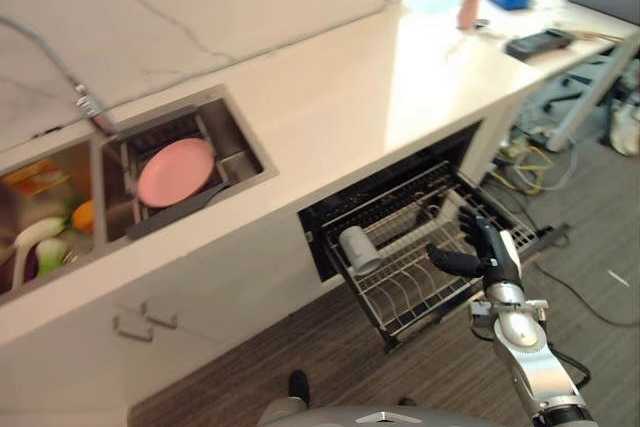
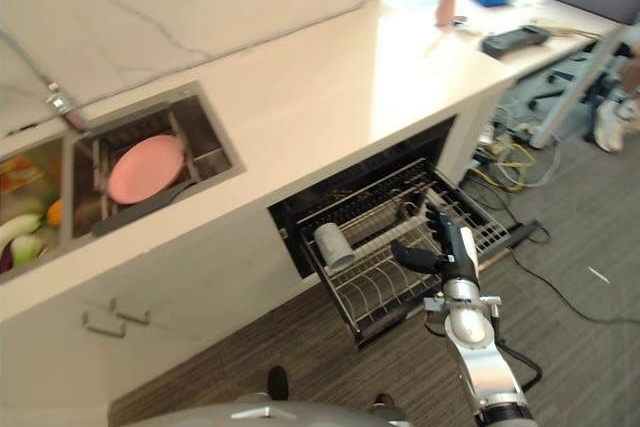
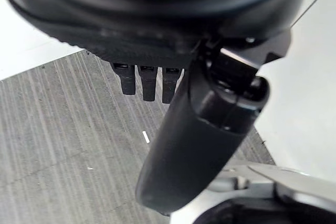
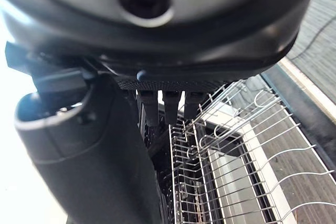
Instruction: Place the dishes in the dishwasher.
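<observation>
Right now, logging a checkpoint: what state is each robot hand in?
Left robot hand: open, holding nothing, above the floor.
Right robot hand: open, empty, over the dishwasher rack.

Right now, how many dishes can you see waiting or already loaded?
2: a pink plate lying in the sink, and a grey cup lying on its side in the pulled-out dishwasher rack. More may be hidden inside the dishwasher.

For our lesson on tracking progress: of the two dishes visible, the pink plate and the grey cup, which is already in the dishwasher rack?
The grey cup, lying on its side in the pulled-out rack. The pink plate sits in the sink.
</observation>
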Controlling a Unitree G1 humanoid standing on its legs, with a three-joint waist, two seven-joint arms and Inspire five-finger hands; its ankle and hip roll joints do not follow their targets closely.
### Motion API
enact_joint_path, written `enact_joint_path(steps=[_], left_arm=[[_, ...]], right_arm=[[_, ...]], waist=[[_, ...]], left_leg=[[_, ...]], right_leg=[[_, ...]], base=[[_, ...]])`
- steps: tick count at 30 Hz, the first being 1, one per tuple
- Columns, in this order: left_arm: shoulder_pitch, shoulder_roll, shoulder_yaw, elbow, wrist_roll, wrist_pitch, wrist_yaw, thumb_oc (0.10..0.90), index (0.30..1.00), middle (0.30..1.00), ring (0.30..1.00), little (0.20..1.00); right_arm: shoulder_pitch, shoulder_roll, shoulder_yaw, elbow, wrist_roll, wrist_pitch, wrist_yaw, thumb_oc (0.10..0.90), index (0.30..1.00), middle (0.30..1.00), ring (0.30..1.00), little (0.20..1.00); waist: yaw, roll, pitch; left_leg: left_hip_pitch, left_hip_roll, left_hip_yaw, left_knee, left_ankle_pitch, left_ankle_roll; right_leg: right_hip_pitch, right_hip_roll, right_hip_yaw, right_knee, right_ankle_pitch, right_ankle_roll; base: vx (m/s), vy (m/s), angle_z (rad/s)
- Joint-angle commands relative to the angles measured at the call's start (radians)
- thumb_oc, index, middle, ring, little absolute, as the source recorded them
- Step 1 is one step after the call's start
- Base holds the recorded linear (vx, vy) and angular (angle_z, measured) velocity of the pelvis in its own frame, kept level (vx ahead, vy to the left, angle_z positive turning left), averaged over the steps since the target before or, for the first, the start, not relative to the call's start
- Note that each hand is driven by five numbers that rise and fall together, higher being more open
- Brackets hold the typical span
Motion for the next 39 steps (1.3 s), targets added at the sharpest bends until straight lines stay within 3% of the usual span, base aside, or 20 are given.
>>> enact_joint_path(steps=[1,3,4,6,8,10,13,14,16,18,20,22,23,24,26,28,30,31,36,39], left_arm=[[-0.060,0.037,0.013,0.044,0.026,0.001,0.074,0.800,0.900,0.900,0.900,0.900],[-0.043,0.042,0.034,0.044,0.042,-0.019,0.109,0.800,0.900,0.900,0.900,0.900],[-0.038,0.045,0.048,0.036,0.010,-0.037,0.126,0.800,0.900,0.900,0.900,0.900],[-0.037,0.045,0.047,0.036,0.010,-0.037,0.127,0.800,0.900,0.900,0.900,0.900],[-0.041,0.046,0.045,0.027,-0.007,-0.044,0.133,0.800,0.900,0.900,0.900,0.900],[-0.042,0.040,0.028,0.013,0.014,-0.039,0.129,0.800,0.900,0.900,0.900,0.900],[-0.051,0.037,0.018,0.007,0.023,-0.035,0.122,0.800,0.900,0.900,0.900,0.900],[-0.040,0.043,0.019,0.004,0.036,-0.030,0.110,0.800,0.900,0.900,0.900,0.900],[-0.039,0.056,0.018,0.012,0.058,-0.016,0.102,0.800,0.900,0.900,0.900,0.900],[-0.038,0.067,0.029,0.031,0.054,-0.008,0.105,0.800,0.900,0.900,0.900,0.900],[-0.035,0.068,0.035,0.047,0.056,0.000,0.097,0.800,0.900,0.900,0.900,0.900],[-0.033,0.067,0.016,0.056,0.088,0.002,0.072,0.800,0.900,0.900,0.900,0.900],[-0.033,0.067,0.016,0.056,0.088,0.002,0.072,0.800,0.900,0.900,0.900,0.900],[-0.036,0.064,0.004,0.058,0.095,0.006,0.057,0.800,0.900,0.900,0.900,0.900],[-0.047,0.044,0.005,0.062,0.077,0.007,0.034,0.800,0.900,0.900,0.900,0.900],[-0.057,0.034,0.000,0.062,0.081,0.007,0.028,0.800,0.900,0.900,0.900,0.900],[-0.073,0.020,-0.019,0.040,0.096,0.005,0.022,0.800,0.900,0.900,0.900,0.900],[-0.076,0.014,-0.033,0.032,0.099,0.000,0.019,0.800,0.900,0.900,0.900,0.900],[-0.067,0.005,-0.095,-0.041,0.130,-0.014,-0.017,0.800,0.900,0.900,0.900,0.900],[-0.064,0.019,-0.076,-0.017,0.127,-0.005,-0.013,0.800,0.900,0.900,0.900,0.900]], right_arm=[[-0.085,-0.051,-0.093,-0.189,-0.124,-0.087,-0.065,0.800,0.900,0.900,0.900,0.900],[-0.085,-0.061,-0.093,-0.181,-0.158,-0.094,-0.073,0.800,0.900,0.900,0.900,0.900],[-0.085,-0.073,-0.093,-0.161,-0.149,-0.100,-0.060,0.800,0.900,0.900,0.900,0.900],[-0.085,-0.073,-0.093,-0.160,-0.149,-0.100,-0.060,0.800,0.900,0.900,0.900,0.900],[-0.082,-0.075,-0.103,-0.153,-0.133,-0.105,-0.055,0.800,0.900,0.900,0.900,0.900],[-0.072,-0.065,-0.151,-0.134,-0.135,-0.105,-0.087,0.800,0.900,0.900,0.900,0.900],[-0.060,-0.039,-0.195,-0.118,-0.140,-0.093,-0.119,0.800,0.900,0.900,0.900,0.900],[-0.060,0.008,-0.204,-0.126,-0.132,-0.094,-0.138,0.800,0.900,0.900,0.900,0.900],[-0.056,0.042,-0.205,-0.132,-0.122,-0.091,-0.135,0.800,0.900,0.900,0.900,0.900],[-0.050,0.051,-0.200,-0.134,-0.125,-0.090,-0.137,0.800,0.900,0.900,0.900,0.900],[-0.025,0.058,-0.210,-0.158,-0.122,-0.094,-0.135,0.800,0.900,0.900,0.900,0.900],[-0.016,0.058,-0.226,-0.189,-0.125,-0.120,-0.137,0.800,0.900,0.900,0.900,0.900],[-0.016,0.058,-0.226,-0.189,-0.125,-0.120,-0.137,0.800,0.900,0.900,0.900,0.900],[-0.014,0.058,-0.237,-0.212,-0.128,-0.130,-0.145,0.800,0.900,0.900,0.900,0.900],[-0.006,0.068,-0.248,-0.243,-0.126,-0.151,-0.166,0.800,0.900,0.900,0.900,0.900],[-0.004,0.072,-0.252,-0.256,-0.123,-0.161,-0.179,0.800,0.900,0.900,0.900,0.900],[0.008,0.078,-0.270,-0.313,-0.119,-0.168,-0.189,0.800,0.900,0.900,0.900,0.900],[0.007,0.074,-0.274,-0.332,-0.129,-0.175,-0.191,0.800,0.900,0.900,0.900,0.900],[-0.017,0.061,-0.296,-0.420,-0.143,-0.199,-0.160,0.800,0.900,0.900,0.900,0.900],[-0.032,0.032,-0.286,-0.413,-0.152,-0.200,-0.142,0.800,0.900,0.900,0.900,0.900]], waist=[[-0.038,-0.049,0.023],[-0.029,-0.037,0.021],[-0.017,-0.032,0.007],[-0.020,-0.031,0.007],[-0.019,-0.028,-0.001],[-0.028,-0.011,-0.024],[-0.031,-0.019,-0.035],[-0.027,-0.031,-0.036],[-0.028,-0.038,-0.024],[-0.045,-0.032,-0.006],[-0.065,-0.023,0.007],[-0.077,-0.013,0.005],[-0.077,-0.012,0.004],[-0.084,-0.016,0.009],[-0.100,-0.038,0.006],[-0.114,-0.042,0.006],[-0.135,-0.056,0.000],[-0.134,-0.058,-0.008],[-0.126,-0.042,-0.053],[-0.111,-0.043,-0.067]], left_leg=[[0.154,0.068,0.356,0.110,-0.289,0.040],[0.195,0.102,0.278,0.104,-0.275,0.014],[0.196,0.145,0.137,0.037,-0.204,-0.022],[0.196,0.145,0.134,0.034,-0.202,-0.023],[0.193,0.184,0.075,-0.029,-0.171,-0.046],[0.205,0.199,0.136,-0.078,-0.177,-0.051],[0.208,0.145,0.145,-0.087,-0.202,-0.043],[0.230,0.064,0.145,-0.091,-0.249,0.011],[0.258,0.002,0.143,-0.096,-0.275,0.058],[0.277,-0.032,0.108,-0.098,-0.280,0.097],[0.297,-0.049,0.089,-0.095,-0.286,0.120],[0.311,-0.056,0.094,-0.104,-0.290,0.136],[0.310,-0.056,0.094,-0.104,-0.289,0.136],[0.326,-0.070,0.106,-0.108,-0.302,0.142],[0.353,-0.099,0.104,-0.107,-0.324,0.138],[0.367,-0.102,0.094,-0.105,-0.335,0.135],[0.382,-0.113,0.071,-0.096,-0.356,0.138],[0.378,-0.114,0.068,-0.083,-0.365,0.140],[0.375,-0.081,0.092,0.003,-0.411,0.119],[0.379,-0.039,0.094,0.086,-0.388,0.086]], right_leg=[[-0.092,-0.089,-0.053,-0.005,-0.053,0.072],[-0.091,-0.100,-0.046,0.009,-0.045,0.078],[-0.095,-0.126,-0.052,0.007,-0.020,0.088],[-0.093,-0.126,-0.056,0.006,-0.020,0.088],[-0.084,-0.160,-0.060,-0.001,-0.008,0.110],[-0.094,-0.220,-0.094,0.004,0.032,0.155],[-0.104,-0.287,-0.101,0.018,0.082,0.179],[-0.116,-0.354,-0.082,0.066,0.100,0.178],[-0.152,-0.386,-0.003,0.163,0.093,0.155],[-0.218,-0.347,0.123,0.281,0.111,0.125],[-0.255,-0.244,0.198,0.345,0.060,0.104],[-0.276,-0.146,0.158,0.373,-0.024,0.073],[-0.276,-0.145,0.157,0.372,-0.024,0.073],[-0.303,-0.081,0.100,0.364,-0.049,0.064],[-0.330,-0.008,0.039,0.258,-0.027,0.065],[-0.333,0.012,0.062,0.219,-0.016,0.071],[-0.308,0.028,0.159,0.157,0.008,0.079],[-0.280,0.035,0.171,0.128,0.014,0.069],[-0.205,0.054,0.181,0.057,0.018,0.059],[-0.160,0.076,0.186,0.061,-0.016,0.035]], base=[[0.01,0.218,2.52],[0.00,0.361,1.15],[-0.01,0.355,0.08],[-0.01,0.194,0.09],[-0.02,0.362,0.56],[-0.04,0.702,0.11],[0.01,0.541,0.22],[0.04,0.804,0.36],[0.06,0.671,-0.14],[0.07,0.466,-0.32],[0.09,0.346,0.00],[0.07,0.248,0.46],[0.08,0.201,0.27],[0.10,0.142,0.08],[0.19,0.134,-0.04],[0.17,0.041,-0.01],[0.20,0.005,0.42],[0.21,-0.035,0.61],[0.24,-0.059,0.30],[0.25,-0.116,-0.02]])
